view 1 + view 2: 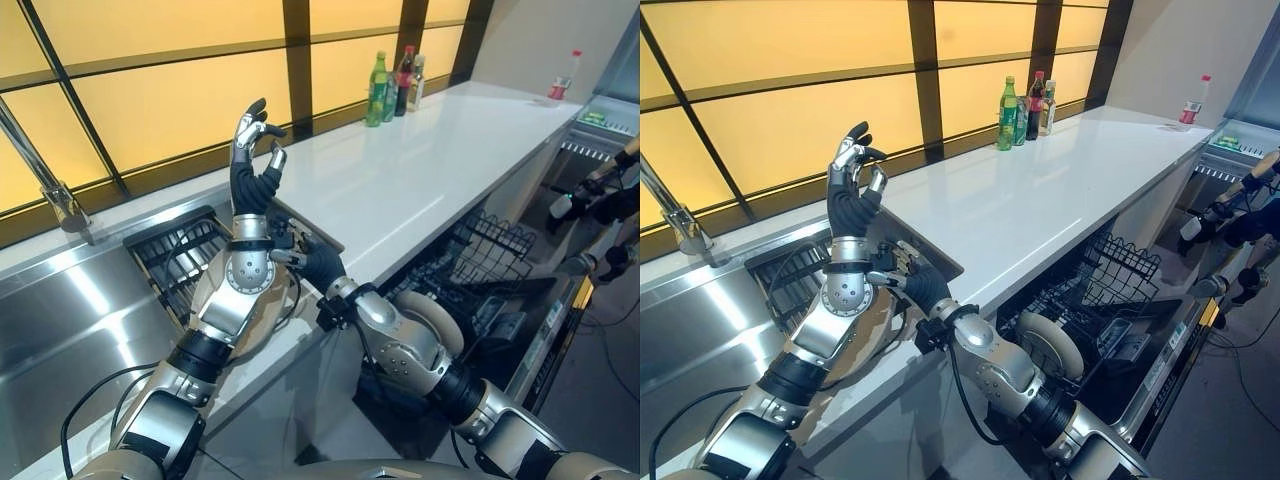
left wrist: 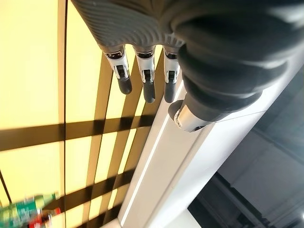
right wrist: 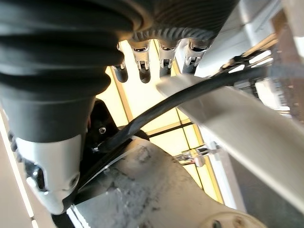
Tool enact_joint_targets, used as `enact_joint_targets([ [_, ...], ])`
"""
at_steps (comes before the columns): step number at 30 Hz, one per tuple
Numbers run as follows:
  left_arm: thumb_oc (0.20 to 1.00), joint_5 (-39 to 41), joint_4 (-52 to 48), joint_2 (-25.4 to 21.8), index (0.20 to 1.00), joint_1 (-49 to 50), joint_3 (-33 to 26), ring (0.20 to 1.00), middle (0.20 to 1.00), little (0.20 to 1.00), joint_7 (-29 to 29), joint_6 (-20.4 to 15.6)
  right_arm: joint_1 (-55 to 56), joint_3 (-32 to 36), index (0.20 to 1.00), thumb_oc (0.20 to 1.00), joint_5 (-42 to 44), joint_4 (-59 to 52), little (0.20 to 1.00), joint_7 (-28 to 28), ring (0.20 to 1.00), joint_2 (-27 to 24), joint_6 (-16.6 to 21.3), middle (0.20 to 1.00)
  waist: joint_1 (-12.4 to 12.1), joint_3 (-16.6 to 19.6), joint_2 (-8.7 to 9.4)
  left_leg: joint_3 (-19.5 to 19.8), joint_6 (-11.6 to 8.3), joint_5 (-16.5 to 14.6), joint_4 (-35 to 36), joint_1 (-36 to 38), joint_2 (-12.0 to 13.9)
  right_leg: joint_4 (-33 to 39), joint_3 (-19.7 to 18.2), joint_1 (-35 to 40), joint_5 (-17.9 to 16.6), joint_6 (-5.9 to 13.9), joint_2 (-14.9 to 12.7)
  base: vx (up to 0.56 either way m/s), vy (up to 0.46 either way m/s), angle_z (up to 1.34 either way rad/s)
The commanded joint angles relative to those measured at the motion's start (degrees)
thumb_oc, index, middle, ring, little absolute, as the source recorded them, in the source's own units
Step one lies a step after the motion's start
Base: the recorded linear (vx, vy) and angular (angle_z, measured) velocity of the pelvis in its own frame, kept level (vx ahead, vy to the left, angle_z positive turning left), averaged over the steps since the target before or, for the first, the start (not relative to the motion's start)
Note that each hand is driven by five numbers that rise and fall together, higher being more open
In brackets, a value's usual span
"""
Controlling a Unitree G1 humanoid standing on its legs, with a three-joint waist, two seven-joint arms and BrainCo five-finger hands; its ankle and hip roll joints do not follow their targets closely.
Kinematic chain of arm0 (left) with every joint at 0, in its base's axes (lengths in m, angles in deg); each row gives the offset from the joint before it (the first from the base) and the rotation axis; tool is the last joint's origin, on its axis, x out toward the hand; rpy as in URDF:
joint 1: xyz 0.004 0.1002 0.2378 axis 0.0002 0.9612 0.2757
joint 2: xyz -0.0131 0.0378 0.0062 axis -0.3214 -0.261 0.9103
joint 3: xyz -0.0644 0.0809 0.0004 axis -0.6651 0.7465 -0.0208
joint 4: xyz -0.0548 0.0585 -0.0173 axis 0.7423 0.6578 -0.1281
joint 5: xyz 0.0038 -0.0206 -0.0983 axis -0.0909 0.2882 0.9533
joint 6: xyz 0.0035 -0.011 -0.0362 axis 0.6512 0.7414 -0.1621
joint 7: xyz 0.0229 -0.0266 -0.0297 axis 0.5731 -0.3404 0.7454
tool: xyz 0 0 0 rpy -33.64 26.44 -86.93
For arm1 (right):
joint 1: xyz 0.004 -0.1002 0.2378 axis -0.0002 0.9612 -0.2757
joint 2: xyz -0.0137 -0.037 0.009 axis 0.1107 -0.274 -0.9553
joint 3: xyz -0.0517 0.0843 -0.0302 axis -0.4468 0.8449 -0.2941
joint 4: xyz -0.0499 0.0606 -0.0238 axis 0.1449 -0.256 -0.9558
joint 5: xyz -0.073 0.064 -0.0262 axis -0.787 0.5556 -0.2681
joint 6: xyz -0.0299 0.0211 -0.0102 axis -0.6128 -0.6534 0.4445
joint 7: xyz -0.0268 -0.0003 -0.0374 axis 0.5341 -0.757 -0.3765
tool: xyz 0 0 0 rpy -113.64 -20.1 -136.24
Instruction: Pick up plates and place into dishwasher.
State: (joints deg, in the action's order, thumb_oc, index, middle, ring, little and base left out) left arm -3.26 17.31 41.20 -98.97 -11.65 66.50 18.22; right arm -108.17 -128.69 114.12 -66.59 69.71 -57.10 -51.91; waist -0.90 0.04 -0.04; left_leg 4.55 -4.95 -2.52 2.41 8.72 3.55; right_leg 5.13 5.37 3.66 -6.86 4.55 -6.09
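L hand (image 1: 255, 150) is raised upright above the counter edge at about 11 o'clock from frame centre in the left eye view, fingers loosely curled w/ nothing in them; the wrist view confirms bare fingertips (image 2: 148, 90) against the amber window (image 1: 150, 70), no object in the palm. R hand (image 1: 910, 280) sits low, just behind the L wrist, at the lip where the sink (image 1: 70, 320) meets the white counter (image 1: 430, 170); its fingers are tucked by the L arm, and the R wrist view gives short curled digits (image 3: 142, 71) w/ a pale slanted edge beyond them, but can't tell if it's gripping anything. Plates: one round cream plate (image 1: 1045, 345) stands on edge in the lower rack of the open dishwasher (image 1: 1110, 290), at approx 4 o'clock, under the counter overhang, close beside the R forearm. A dark wire drying rack (image 1: 175, 255) lies in the sink at 9 o'clock, partly hidden by the L arm; can't make out whether any plate rests there. Faucet (image 1: 55, 195) rises at far 9 o'clock. Group of bottles (image 1: 395, 85), green and dark, stands at 1 o'clock along the window side of the counter; a small red-capped bottle (image 1: 565, 80) stands well apart at 2 o'clock near the far end.
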Motion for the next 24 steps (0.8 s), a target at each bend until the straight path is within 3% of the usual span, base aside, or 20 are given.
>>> enact_joint_targets([
  [1, 0.200, -0.60, -3.87, 1.39, 0.200, -7.56, 3.26, 0.200, 0.200, 0.200, -1.58, 0.35, -3.49, 2.57, 1.000, 1.000, -2.50, -5.46, 1.000, -1.89, 1.000, 4.19, 1.07, 1.000, -1.37, -1.04, 0.61, 1.02, 2.52, 4.53, 1.80, -4.27, -2.21, -5.69, 0.10, 2.51, 7.71, 0.85, -0.43, -0.01, 0.007, 0.09],
  [23, 0.200, 1.23, -9.41, -0.55, 0.200, -4.15, 1.70, 0.200, 0.200, 0.200, -1.00, 4.94, -5.10, 1.11, 1.000, 1.000, -2.59, -11.31, 1.000, -7.72, 1.000, 2.97, -3.33, 1.000, -2.84, -1.85, 1.00, 2.37, 2.66, 4.97, 1.82, -4.64, -2.61, -6.32, 0.79, 2.33, 7.98, 0.59, -0.08, 0.01, 0.008, 0.05],
  [24, 0.291, 1.47, -9.41, -0.74, 0.291, -4.12, 1.49, 0.291, 0.291, 0.291, -1.15, 5.44, -5.14, 1.17, 1.000, 1.000, -2.60, -11.48, 1.000, -7.78, 1.000, 2.89, -3.50, 1.000, -2.86, -1.86, 0.99, 2.36, 2.64, 4.98, 1.82, -4.62, -2.59, -6.32, 0.85, 2.34, 7.99, 0.60, -0.11, 0.00, 0.000, 0.00],
])
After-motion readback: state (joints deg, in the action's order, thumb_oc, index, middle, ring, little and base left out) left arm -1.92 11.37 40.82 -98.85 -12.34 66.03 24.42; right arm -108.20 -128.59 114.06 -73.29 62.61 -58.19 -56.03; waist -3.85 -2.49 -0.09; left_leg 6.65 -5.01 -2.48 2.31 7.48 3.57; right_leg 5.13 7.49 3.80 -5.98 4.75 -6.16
